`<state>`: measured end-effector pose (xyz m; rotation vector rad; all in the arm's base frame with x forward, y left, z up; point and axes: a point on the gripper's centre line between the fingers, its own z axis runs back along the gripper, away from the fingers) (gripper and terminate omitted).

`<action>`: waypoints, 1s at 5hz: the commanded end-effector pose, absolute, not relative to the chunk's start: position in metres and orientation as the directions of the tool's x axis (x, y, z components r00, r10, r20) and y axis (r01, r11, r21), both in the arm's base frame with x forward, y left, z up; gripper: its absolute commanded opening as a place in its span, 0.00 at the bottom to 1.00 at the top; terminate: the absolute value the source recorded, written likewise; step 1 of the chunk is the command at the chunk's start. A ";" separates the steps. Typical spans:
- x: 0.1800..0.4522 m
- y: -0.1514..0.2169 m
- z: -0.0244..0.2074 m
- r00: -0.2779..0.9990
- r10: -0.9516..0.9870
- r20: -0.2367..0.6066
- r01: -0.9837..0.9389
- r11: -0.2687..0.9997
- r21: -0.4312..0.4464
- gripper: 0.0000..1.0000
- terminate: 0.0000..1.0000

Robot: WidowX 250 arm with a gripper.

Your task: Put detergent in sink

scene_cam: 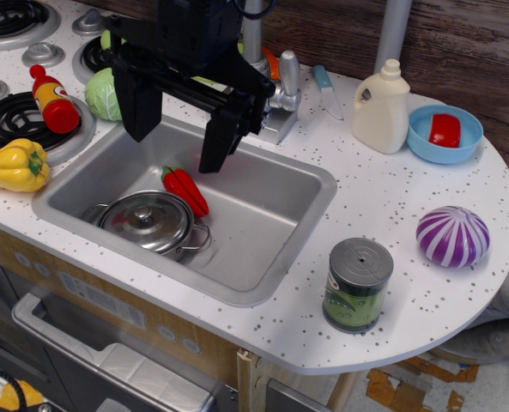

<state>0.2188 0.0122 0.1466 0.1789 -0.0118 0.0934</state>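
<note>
The detergent [381, 108] is a cream-white jug bottle with a round cap. It stands upright on the counter behind the right end of the sink [280, 257], next to a blue bowl. My gripper [175, 142] is open and empty, its two black fingers [139, 110] hanging over the back left part of the basin. It is well to the left of the detergent. In the basin lie a lidded steel pot [149, 222] and a red pepper [185, 190].
A blue bowl [445, 133] with a red thing stands at the far right. A green can [358, 285] and a purple striped ball [453, 236] sit front right. The faucet [280, 96] is behind the sink; a lettuce [105, 93], a ketchup bottle [53, 99] and a yellow pepper [14, 165] are at the left.
</note>
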 end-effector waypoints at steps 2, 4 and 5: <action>0.248 -0.009 0.148 0.948 0.317 -0.029 -0.307 0.935 0.177 1.00 0.00; 0.317 -0.039 0.149 0.799 0.601 -0.028 -0.599 0.799 0.059 1.00 0.00; 0.366 -0.053 0.155 0.701 0.713 0.009 -0.712 0.701 -0.042 1.00 0.00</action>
